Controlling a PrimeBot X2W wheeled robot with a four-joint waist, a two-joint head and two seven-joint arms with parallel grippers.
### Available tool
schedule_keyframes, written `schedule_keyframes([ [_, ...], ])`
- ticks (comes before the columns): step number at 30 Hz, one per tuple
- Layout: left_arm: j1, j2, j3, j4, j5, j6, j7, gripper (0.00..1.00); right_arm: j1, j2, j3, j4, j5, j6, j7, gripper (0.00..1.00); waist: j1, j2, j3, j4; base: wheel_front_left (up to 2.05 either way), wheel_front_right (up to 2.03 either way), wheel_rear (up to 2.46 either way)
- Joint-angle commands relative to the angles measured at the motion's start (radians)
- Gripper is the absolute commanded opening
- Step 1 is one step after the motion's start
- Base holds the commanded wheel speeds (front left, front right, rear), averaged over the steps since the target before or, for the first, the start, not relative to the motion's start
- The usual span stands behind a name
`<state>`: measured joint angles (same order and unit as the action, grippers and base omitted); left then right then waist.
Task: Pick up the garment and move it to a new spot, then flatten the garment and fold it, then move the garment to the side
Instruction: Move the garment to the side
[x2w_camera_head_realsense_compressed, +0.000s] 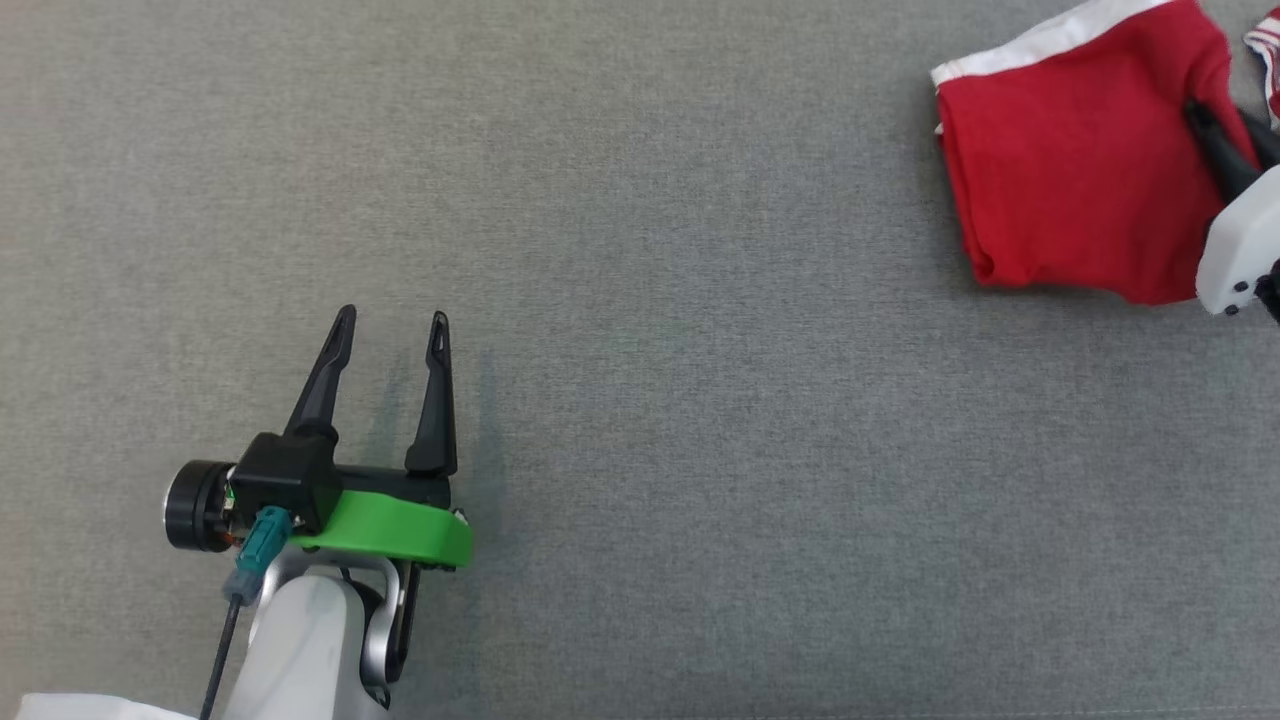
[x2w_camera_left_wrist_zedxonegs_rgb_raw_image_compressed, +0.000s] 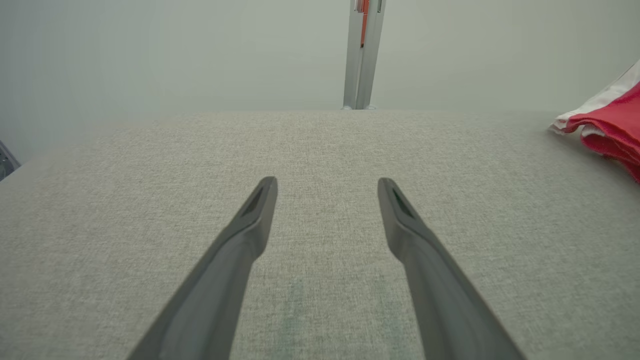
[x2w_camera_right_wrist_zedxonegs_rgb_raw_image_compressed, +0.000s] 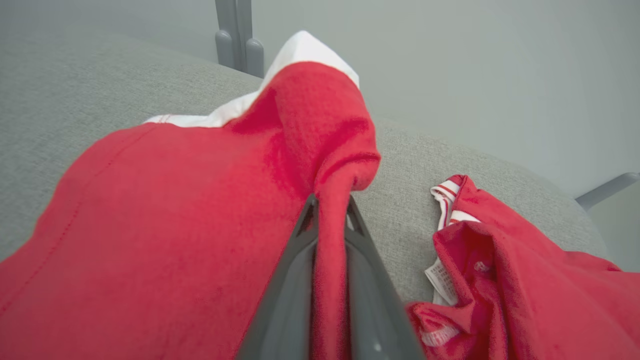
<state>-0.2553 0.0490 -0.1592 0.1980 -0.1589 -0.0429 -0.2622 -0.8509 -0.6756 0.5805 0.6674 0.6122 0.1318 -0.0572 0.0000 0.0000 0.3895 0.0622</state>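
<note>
One step is barely starting: the right gripper (x2w_camera_right_wrist_zedxonegs_rgb_raw_image_compressed: 331, 200) is pinching a fold of the red garment (x2w_camera_head_realsense_compressed: 1070, 170) folded into a flat packet at two o'clock on the grey table (x2w_camera_head_realsense_compressed: 700, 420), the left gripper (x2w_camera_head_realsense_compressed: 392, 316) is idling with fingers wide apart at seven o'clock, and only moving the folded garment to the side is lying ahead.

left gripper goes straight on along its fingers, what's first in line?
Looks free: left gripper points over bare grey surface; red garment sits off right. Depth unclear, it may graze the surface.
</note>
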Motion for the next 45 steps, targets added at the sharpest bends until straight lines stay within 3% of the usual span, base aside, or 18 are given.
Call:
schedule_keyframes([
  [1,-0.023,0.004,0.006,-0.005,0.021,-0.002,-0.003,1.0,-0.023,-0.032,0.004,-0.021,0.016,-0.002,0.006,0.0,0.0,0.0,0.085,-0.086,0.0,0.0,0.0],
  [10,-0.065,0.014,0.017,-0.038,0.063,-0.02,-0.003,1.0,-0.083,-0.247,-0.011,-0.136,0.118,-0.002,0.057,0.0,0.0,0.0,0.171,-0.157,0.0,0.0,0.0],
  [16,-0.08,0.02,0.015,-0.058,0.078,-0.031,-0.003,1.0,-0.11,-0.326,-0.009,-0.123,0.172,-0.002,0.096,0.0,0.0,0.0,0.204,-0.168,0.0,0.0,0.0],
  [22,-0.087,0.02,0.008,-0.078,0.081,-0.038,-0.002,1.0,-0.155,-0.382,-0.002,-0.063,0.209,-0.002,0.091,0.0,0.0,0.0,0.228,-0.16,0.0,0.0,0.0],
  [28,-0.095,0.018,0.002,-0.092,0.09,-0.038,-0.001,1.0,-0.214,-0.373,0.019,0.054,0.188,-0.002,0.067,0.0,0.0,0.0,0.246,-0.145,0.0,0.0,0.0],
  [29,-0.095,0.018,0.001,-0.093,0.091,-0.038,-0.001,1.0,-0.22,-0.369,0.023,0.066,0.18,-0.002,0.061,0.31,0.0,0.0,0.246,-0.143,0.0,0.0,0.0],
  [30,-0.096,0.018,0.002,-0.096,0.09,-0.036,-0.001,1.0,-0.231,-0.36,0.027,0.088,0.168,-0.002,0.048,1.0,0.0,0.0,0.247,-0.141,0.0,0.0,0.0],
  [37,-0.086,0.017,0.013,-0.099,0.082,-0.029,-0.001,1.0,-0.286,-0.314,0.068,0.18,0.075,-0.002,-0.048,1.0,0.0,0.0,0.221,-0.136,0.0,0.0,0.0],
  [45,-0.038,0.012,0.028,-0.081,0.06,-0.023,-0.001,1.0,-0.292,-0.236,0.087,0.188,0.054,-0.002,-0.168,1.0,0.0,0.0,0.101,-0.133,0.0,0.0,0.0],
])
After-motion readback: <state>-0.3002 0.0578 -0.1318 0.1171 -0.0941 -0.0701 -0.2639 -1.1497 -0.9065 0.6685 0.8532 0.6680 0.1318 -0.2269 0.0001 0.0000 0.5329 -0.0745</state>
